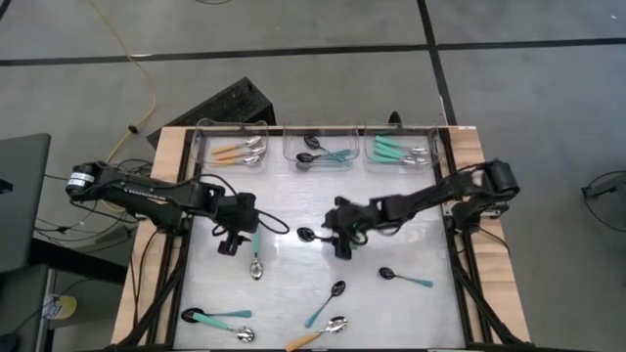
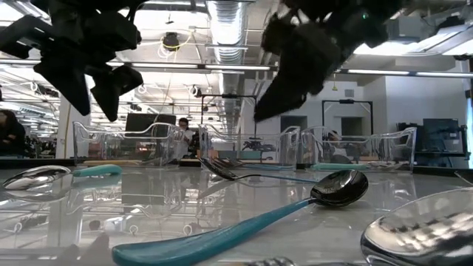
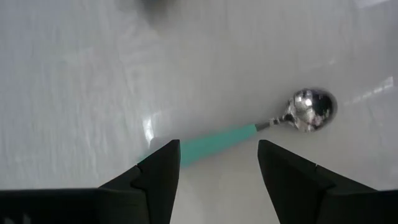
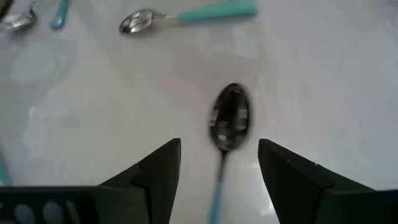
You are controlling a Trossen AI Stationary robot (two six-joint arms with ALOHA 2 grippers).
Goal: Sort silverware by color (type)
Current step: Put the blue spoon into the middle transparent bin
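1. Left gripper: positioned over the left-centre of the table. Its fingers are spread and hold nothing. In the left wrist view, the teal handle of a silver-bowled spoon runs into the gap between them.
2. The same silver-bowled spoon lies flat on the table just beside the left gripper, bowl pointing toward the near edge.
3. Right gripper: positioned over the table centre. Its fingers are spread and hold nothing.
4. A black-bowled spoon lies between the right fingers in the right wrist view, its teal handle running back toward the gripper. In the high view, its bowl shows just left of the gripper.
5. Loose spoons nearer the front edge: a black-bowled teal one at right, another at centre, a third at left, and an orange-handled silver one.
6. Three clear bins stand along the far edge. The left bin holds orange-handled spoons, the middle bin black-bowled teal spoons, the right bin silver-bowled teal spoons.
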